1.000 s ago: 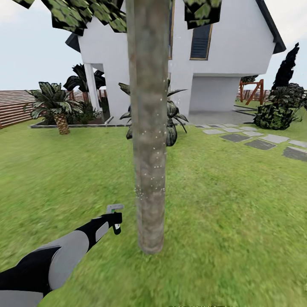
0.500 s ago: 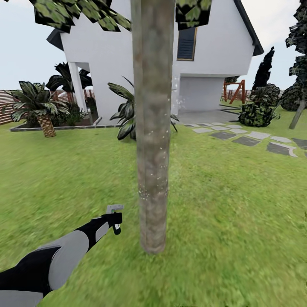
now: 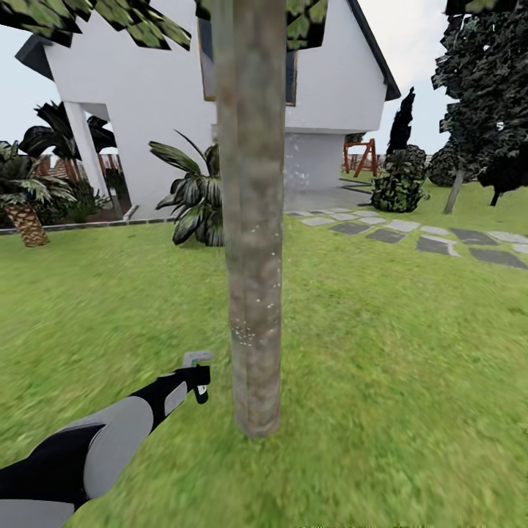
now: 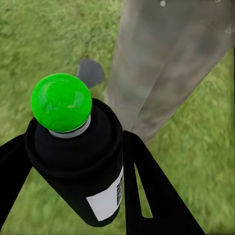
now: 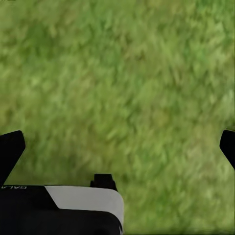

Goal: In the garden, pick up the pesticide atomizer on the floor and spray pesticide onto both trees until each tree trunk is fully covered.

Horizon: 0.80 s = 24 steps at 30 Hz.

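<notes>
A tall grey-brown tree trunk [image 3: 253,220] stands on the lawn right in front of me, with green leaves at the top of the head view. Tiny white specks of pesticide [image 3: 246,334] dot its lower bark. My left gripper [image 3: 195,381] is held out just left of the trunk, shut on the pesticide atomizer [image 3: 196,358], whose pale head shows above the fingers. In the left wrist view the atomizer's black body [image 4: 81,161] sits between the two black fingers [image 4: 147,186], a green ball marker on it, the trunk [image 4: 166,63] close beyond. My right gripper [image 5: 117,142] hangs open over grass.
A white house [image 3: 154,81] stands behind the trunk with a broad-leaved plant [image 3: 192,202] and a short palm [image 3: 22,205] along its front. Grey stepping stones [image 3: 433,243] run across the lawn at the right, past dark bushes [image 3: 396,189] and a dark-leaved tree [image 3: 488,88].
The whole view has swung: house, palm and stepping stones slid left and a dark tree came in at the right. The trunk stays central and my left arm holds the same pose.
</notes>
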{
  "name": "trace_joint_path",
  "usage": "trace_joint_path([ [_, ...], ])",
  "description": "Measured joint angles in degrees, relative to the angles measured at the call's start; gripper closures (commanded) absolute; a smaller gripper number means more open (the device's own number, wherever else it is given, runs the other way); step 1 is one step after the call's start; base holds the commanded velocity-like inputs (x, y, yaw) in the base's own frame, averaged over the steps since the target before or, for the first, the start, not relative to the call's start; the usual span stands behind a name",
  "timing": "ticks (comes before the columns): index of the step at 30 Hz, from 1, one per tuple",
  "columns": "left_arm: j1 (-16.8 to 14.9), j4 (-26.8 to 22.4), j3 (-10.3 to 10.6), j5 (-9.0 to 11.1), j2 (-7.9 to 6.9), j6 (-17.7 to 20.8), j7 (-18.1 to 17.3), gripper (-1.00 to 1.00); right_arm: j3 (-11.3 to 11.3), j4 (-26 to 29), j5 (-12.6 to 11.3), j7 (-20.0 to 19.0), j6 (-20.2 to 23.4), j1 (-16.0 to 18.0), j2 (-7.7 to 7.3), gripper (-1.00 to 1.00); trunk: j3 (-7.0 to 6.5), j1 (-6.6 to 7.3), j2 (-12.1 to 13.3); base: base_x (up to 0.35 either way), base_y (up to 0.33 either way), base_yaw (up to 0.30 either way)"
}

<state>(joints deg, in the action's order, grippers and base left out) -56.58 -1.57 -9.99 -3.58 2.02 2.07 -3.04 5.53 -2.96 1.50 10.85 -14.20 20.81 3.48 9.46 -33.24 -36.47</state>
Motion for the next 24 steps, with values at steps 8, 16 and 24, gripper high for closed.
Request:
trace_joint_path([
  [8,3.11,0.01,0.01,0.00,0.05,-0.06,-0.10,1.00,0.00,-0.01,0.00,-0.09,-0.08,0.00,-0.01,-1.00,0.00,-0.01,0.01,-0.076,0.350,-0.034],
  [16,4.72,-0.20,0.13,0.10,1.52,-0.16,-1.33,1.00,0.04,-0.03,-0.07,-0.06,-0.25,0.05,0.09,-1.00,0.00,0.00,0.00,-0.029,0.159,-0.083],
  [24,4.72,-32.74,0.97,0.45,6.16,26.37,-2.02,1.00,0.20,6.89,-0.13,-0.21,-0.59,0.15,1.67,-1.00,-0.02,0.01,0.00,-0.001,0.004,-0.003],
])
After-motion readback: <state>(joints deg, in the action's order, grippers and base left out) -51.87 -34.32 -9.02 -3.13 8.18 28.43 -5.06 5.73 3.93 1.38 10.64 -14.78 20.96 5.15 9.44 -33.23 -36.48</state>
